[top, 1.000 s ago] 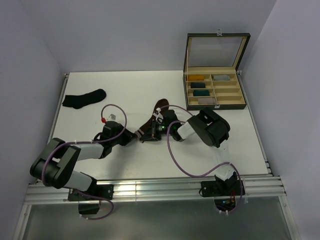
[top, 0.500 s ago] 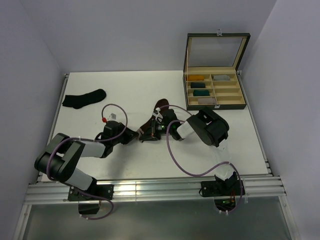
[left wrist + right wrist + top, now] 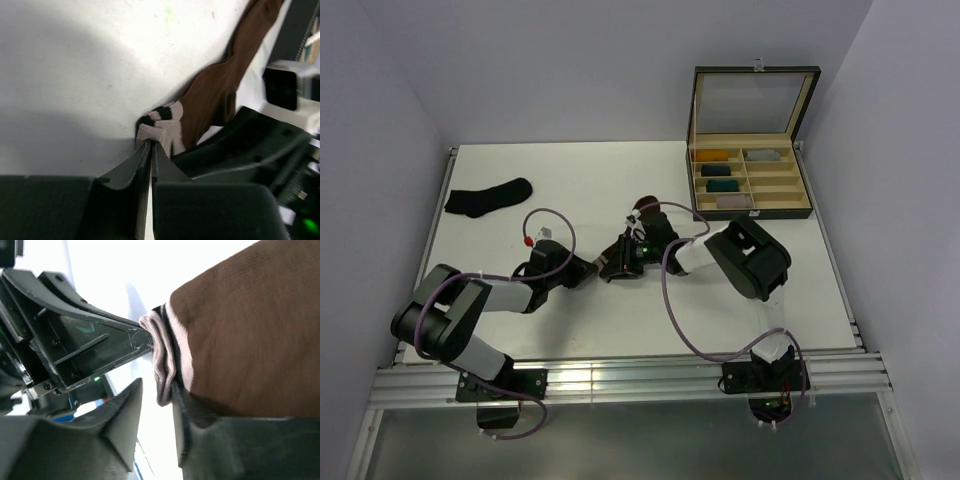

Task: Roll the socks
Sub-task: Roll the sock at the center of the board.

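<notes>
At my left gripper [image 3: 151,146] tips: striped cuff [image 3: 161,127] of brown sock [image 3: 215,95], clamped tight. Facing it, my right gripper [image 3: 156,390] straddles same cuff, jaws parted. Sock's long axis runs away from left, past right.

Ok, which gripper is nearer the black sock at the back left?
Left. The left gripper sits well to the right of the black sock, shut on the brown sock at its cuff; the right gripper faces it from farther right, open.
</notes>
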{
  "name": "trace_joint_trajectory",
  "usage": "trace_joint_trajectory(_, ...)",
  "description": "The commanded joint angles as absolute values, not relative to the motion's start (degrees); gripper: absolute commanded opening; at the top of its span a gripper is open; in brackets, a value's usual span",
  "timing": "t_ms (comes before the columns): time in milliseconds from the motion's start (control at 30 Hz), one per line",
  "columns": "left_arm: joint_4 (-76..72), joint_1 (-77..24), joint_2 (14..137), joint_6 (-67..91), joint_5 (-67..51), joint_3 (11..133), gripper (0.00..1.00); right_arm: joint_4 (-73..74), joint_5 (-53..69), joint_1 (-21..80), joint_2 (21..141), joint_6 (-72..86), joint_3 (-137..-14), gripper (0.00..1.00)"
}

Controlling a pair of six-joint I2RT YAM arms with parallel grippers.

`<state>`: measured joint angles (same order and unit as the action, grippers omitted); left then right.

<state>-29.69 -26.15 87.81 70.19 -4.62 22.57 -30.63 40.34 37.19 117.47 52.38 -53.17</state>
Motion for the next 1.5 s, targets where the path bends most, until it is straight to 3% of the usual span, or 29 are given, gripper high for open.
trace_joint_trajectory(0, -19.17, -26.45, 86.66, 69.08, 1.75, 23.46, 0.10, -14.45, 32.18, 37.44, 112.00, 43.34, -54.22, 0.40)
trace_joint_trajectory(300, -16.70, -28.21, 87.45, 68.03, 2.02, 26.54, 0.09, -1.50, 12.86, 43.23, 102.13, 28.05, -58.53, 0.43)
trace_joint_trajectory(500, -15.74, -28.65, 85.61, 68.03, 2.28, 26.54, 0.11, -3.16, 10.73, 44.65, 102.13, 22.96, -58.97, 0.43)
trace_joint_trajectory(867, -7.21, -28.30, 78.14, 69.35, 7.03, 25.49, 0.26, -3.60, -7.19, 54.31, 103.18, 9.50, -60.47, 0.43)
trace_joint_trajectory(1133, -3.96, -27.16, 74.80, 68.29, 9.05, 25.58, 0.37, -1.58, -12.57, 58.01, 105.90, 5.54, -62.93, 0.43)
trace_joint_trajectory(1467, -2.20, -26.19, 73.21, 67.06, 9.14, 25.58, 0.38, 1.31, -15.91, 59.15, 111.00, 5.10, -63.81, 0.42)
